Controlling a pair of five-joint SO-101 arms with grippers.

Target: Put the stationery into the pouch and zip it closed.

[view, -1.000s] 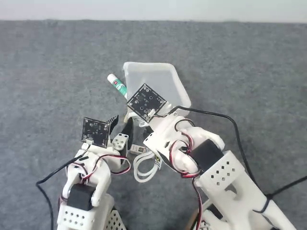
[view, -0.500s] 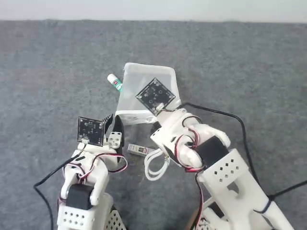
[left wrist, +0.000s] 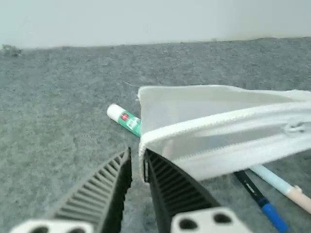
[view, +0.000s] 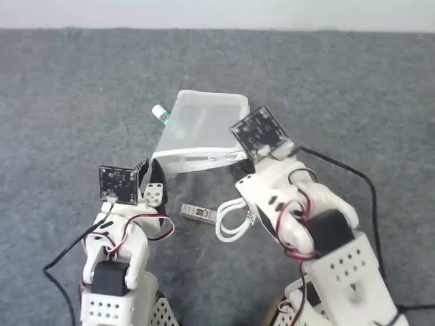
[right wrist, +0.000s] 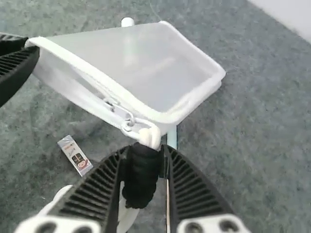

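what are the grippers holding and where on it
The pouch, stretched between them: left gripper pinches one zipper-end corner, right gripper the zipper pull near the opposite one.

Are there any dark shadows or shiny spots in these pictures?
High view: soft, even light, only faint shadows on the carpet. Left wrist view: a dim shadow under the pouch, no glare. Right wrist view: light passes through the pouch, darker carpet beneath it.
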